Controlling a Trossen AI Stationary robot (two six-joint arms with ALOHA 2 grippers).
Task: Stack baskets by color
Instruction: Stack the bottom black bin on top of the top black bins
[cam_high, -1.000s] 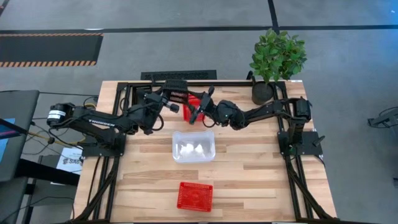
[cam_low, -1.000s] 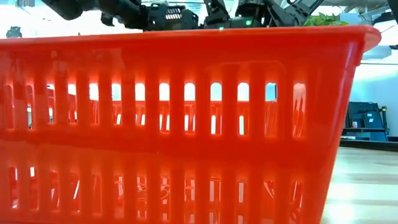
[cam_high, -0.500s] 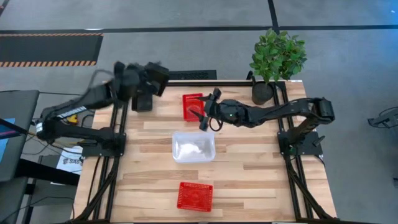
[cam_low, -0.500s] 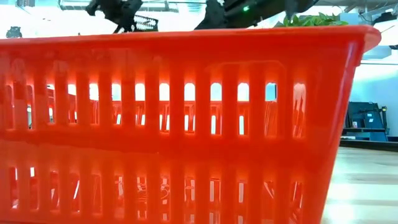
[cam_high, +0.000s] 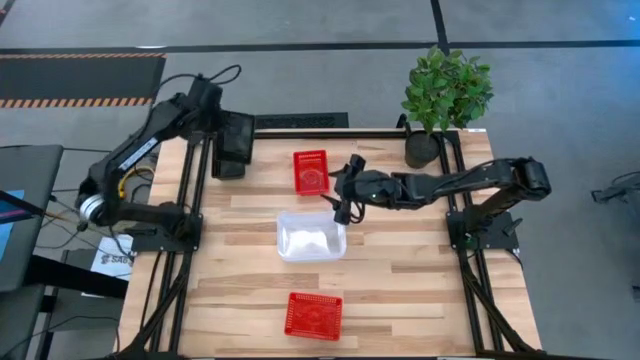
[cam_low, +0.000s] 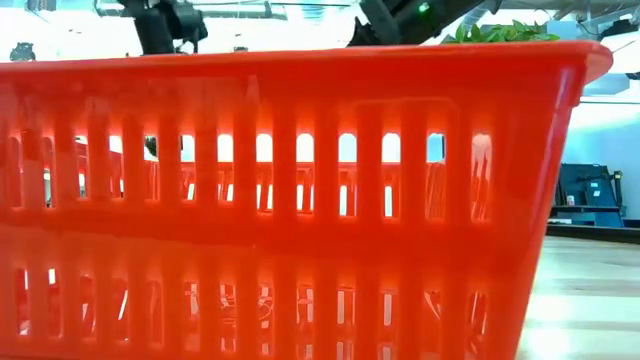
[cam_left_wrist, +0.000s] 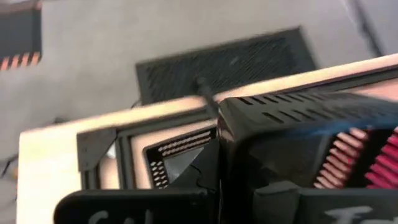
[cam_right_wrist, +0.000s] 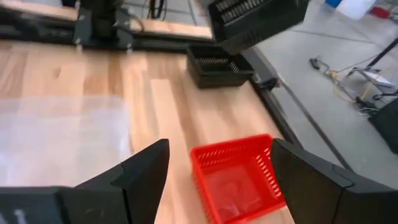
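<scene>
My left gripper (cam_high: 226, 128) is shut on a black perforated basket (cam_high: 239, 133) and holds it in the air over the table's far left corner. A second black basket (cam_high: 230, 166) stands on the table right below it, also seen in the right wrist view (cam_right_wrist: 217, 67). A red basket (cam_high: 311, 170) stands on its base at the far middle. My right gripper (cam_high: 345, 193) hangs open just right of it, touching nothing. A clear basket (cam_high: 311, 235) sits mid-table, and another red basket (cam_high: 313, 315) near the front edge. My left gripper holds the black basket by one side wall (cam_left_wrist: 221, 163), which stands between its two fingers; the fingers themselves hide the exact place of contact. The basket (cam_right_wrist: 258, 18) is lifted clear and tilted, above the black basket on the table.
A potted green plant (cam_high: 445, 95) stands at the table's far right corner. A black floor vent (cam_high: 290, 120) lies beyond the far edge. In the low view the near red basket (cam_low: 300, 200) fills almost the whole picture. Bare wood lies left and right of the clear basket.
My left gripper has swung from the far middle of the table to its far left corner, turning as it went and carrying the black basket clear of the table. My right gripper has drawn back from the far red basket toward the right and tipped up.
</scene>
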